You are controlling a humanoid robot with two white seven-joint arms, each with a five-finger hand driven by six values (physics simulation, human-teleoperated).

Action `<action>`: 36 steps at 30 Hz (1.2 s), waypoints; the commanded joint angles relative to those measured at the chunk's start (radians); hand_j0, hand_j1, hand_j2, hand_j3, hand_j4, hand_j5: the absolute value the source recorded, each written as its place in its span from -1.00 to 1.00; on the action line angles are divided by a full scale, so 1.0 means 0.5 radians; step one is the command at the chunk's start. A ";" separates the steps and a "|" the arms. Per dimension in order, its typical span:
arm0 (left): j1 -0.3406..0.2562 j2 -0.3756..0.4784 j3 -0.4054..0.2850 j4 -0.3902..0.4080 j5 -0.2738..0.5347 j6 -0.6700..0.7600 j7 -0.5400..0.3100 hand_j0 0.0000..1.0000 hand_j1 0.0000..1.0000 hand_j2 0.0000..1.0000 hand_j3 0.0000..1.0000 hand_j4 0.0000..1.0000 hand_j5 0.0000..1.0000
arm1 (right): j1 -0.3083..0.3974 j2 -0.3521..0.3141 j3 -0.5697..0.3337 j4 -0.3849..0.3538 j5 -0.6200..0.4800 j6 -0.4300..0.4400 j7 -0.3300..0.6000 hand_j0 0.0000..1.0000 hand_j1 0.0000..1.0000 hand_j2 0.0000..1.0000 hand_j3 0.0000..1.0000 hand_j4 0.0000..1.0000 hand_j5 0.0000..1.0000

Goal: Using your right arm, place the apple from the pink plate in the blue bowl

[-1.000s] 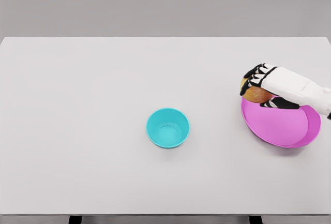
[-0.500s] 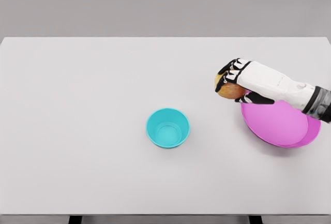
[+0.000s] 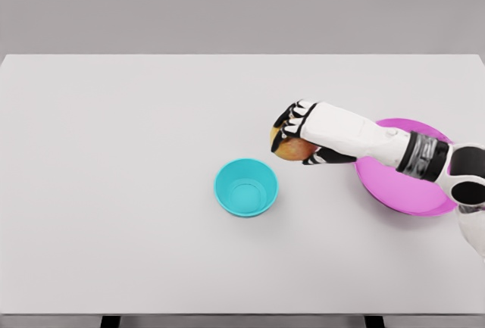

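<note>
1. Fingers of the right robot hand, white with black joints, are curled over a round orange-yellow apple, gripping it from above and from the side (only the lower front of the fruit shows beneath the knuckles).

2. Apple and hand are out over bare tabletop, a wide, pale grey-white rectangular surface; whether the fruit is raised above it or low against it cannot be judged from this head view.

3. The apple sits between the two dishes: up and to the right of the small round turquoise-blue bowl, and left of the shallow round pink plate. It is nearer the bowl than the plate's centre, yet it is not over the bowl's opening.

4. The turquoise-blue bowl stands upright near the middle of the tabletop, its inside showing only its own smooth floor.

5. The white right forearm stretches from the picture's right edge across the upper part of the pink plate, with a grey-and-black banded wrist section lying over the plate's middle (the plate's left and lower parts remain visible).

6. The pink plate rests near the right side of the tabletop.
</note>
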 commanded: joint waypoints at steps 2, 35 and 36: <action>0.000 0.000 0.000 -0.002 0.001 0.000 0.003 1.00 1.00 1.00 1.00 1.00 1.00 | 0.000 0.056 0.093 -0.005 -0.017 0.007 -0.002 0.09 0.09 0.09 0.09 0.09 0.09; -0.003 0.000 0.000 -0.002 0.001 0.000 0.003 1.00 1.00 1.00 1.00 1.00 1.00 | -0.083 0.142 0.351 -0.021 -0.017 0.007 -0.002 0.13 0.13 0.13 0.13 0.13 0.13; -0.003 0.000 0.000 -0.002 0.001 0.000 0.003 1.00 1.00 1.00 1.00 1.00 1.00 | -0.083 0.142 0.351 -0.021 -0.017 0.007 -0.002 0.13 0.13 0.13 0.13 0.13 0.13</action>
